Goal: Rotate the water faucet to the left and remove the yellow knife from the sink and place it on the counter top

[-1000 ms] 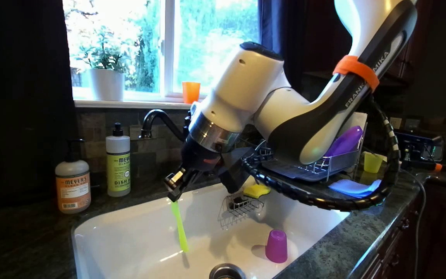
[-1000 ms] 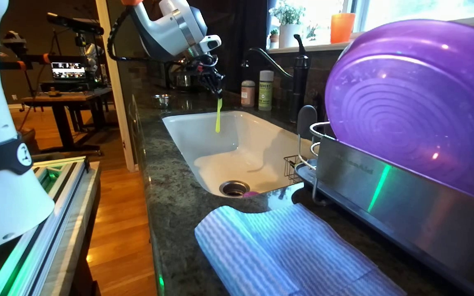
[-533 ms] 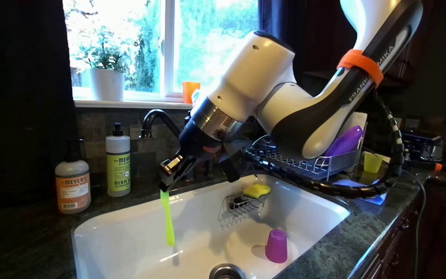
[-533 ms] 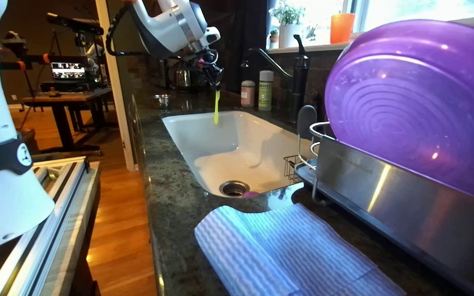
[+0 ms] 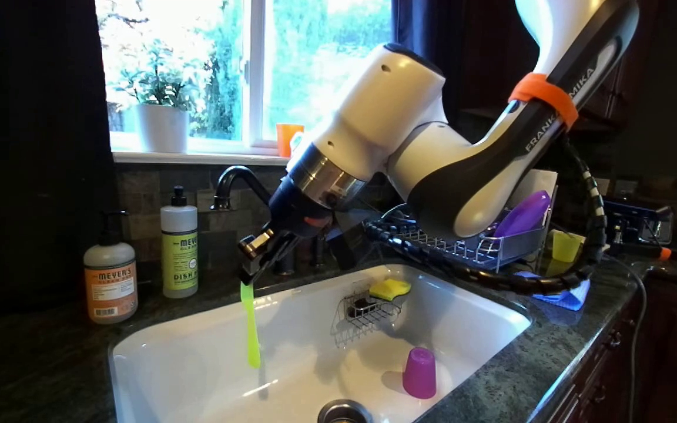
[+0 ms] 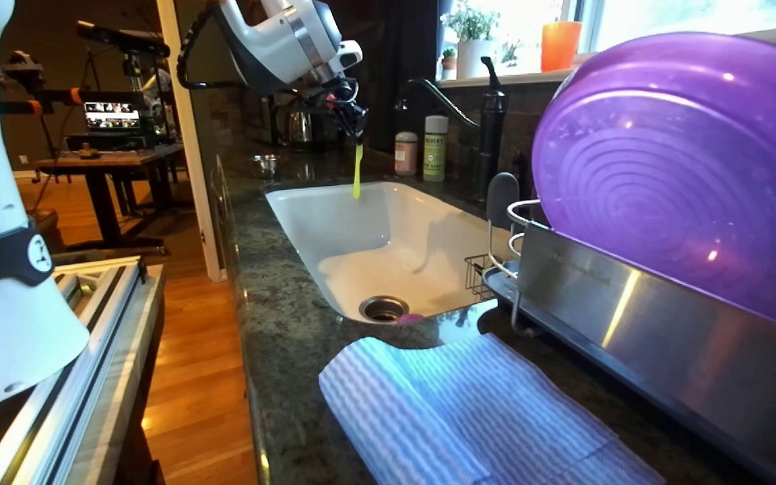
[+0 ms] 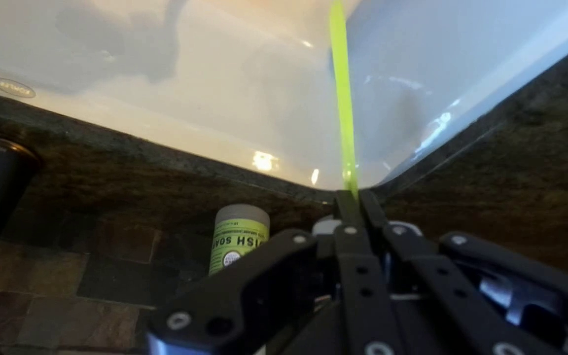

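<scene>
Wrist view: the gripper (image 7: 358, 198) has its jaws clamped on the upper end of the yellow knife (image 7: 345, 98), their tips seen against an inner corner of the counter top (image 7: 520, 148).
Yellow knife: hangs nearly upright over the sink (image 5: 197, 358) in both exterior views, its lower end well above the sink floor.
Water faucet (image 6: 491, 128): rises by the counter's back edge, its spout arching away from the dish rack (image 6: 671, 350).
Dish rack: stands along the same edge, a purple dish (image 6: 664, 182) tilted on edge in it.
Green-labelled soap bottle (image 5: 180, 252): stands near the counter's back edge, by a corner of the sink.
Orange-labelled soap bottle (image 5: 110, 285): stands upright, just beside the green-labelled one.
Striped towel (image 6: 469, 411): lies on the counter between its front edge and the dish rack.
Small metal container (image 6: 265, 165): stands near the counter's front edge, beyond a sink corner in an exterior view.
Purple cup (image 5: 419, 373): stands narrow end up on the sink floor, near the drain (image 6: 383, 308).
</scene>
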Controlling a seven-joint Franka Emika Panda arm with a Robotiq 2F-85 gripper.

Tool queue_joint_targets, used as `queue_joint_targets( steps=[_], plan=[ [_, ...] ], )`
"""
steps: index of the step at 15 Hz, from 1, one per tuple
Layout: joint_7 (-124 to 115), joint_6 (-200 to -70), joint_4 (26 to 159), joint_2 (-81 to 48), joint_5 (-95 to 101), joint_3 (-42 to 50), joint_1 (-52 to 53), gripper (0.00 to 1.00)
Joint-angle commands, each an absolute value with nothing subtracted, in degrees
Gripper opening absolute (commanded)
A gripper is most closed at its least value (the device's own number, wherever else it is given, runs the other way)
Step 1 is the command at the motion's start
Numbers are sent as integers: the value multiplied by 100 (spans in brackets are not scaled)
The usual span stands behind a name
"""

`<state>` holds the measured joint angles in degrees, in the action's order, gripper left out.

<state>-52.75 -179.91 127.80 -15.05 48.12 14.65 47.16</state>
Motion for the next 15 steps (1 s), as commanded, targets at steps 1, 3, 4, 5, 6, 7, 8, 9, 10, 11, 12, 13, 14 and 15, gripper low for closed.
queue_joint_targets(
  steps=[1, 3, 4, 5, 6, 7, 8, 9, 10, 11, 12, 13, 14, 15],
  plan=[
    [-6232, -18306, 12466, -1484, 4840, 1940, 5078, 1],
    [-6694, -18540, 12289, -1553, 4733, 2138, 5205, 1],
    [-6918, -18655, 12225, -1606, 4633, 2190, 5256, 1],
    [-7183, -18749, 12148, -1670, 4565, 2287, 5364, 1],
    [-7418, -18862, 12104, -1740, 4460, 2336, 5447, 1],
    [-7628, -18989, 12095, -1805, 4329, 2340, 5519, 1],
    [-7775, -19065, 12100, -1852, 4220, 2336, 5614, 1],
    [-7887, -19179, 12103, -1917, 4114, 2329, 5699, 1],
    [-7964, -19281, 12116, -1975, 4014, 2310, 5794, 1],
    [-8018, -19378, 12097, -2057, 3906, 2346, 5950, 1],
    [-8085, -19496, 12079, -2156, 3769, 2329, 6057, 1],
    [-8120, -19588, 12059, -2237, 3631, 2335, 6175, 1],
    [-8153, -19667, 12059, -2295, 3525, 2273, 6219, 1],
    [-8180, -19747, 12058, -2356, 3425, 2256, 6290, 1]
  ],
)
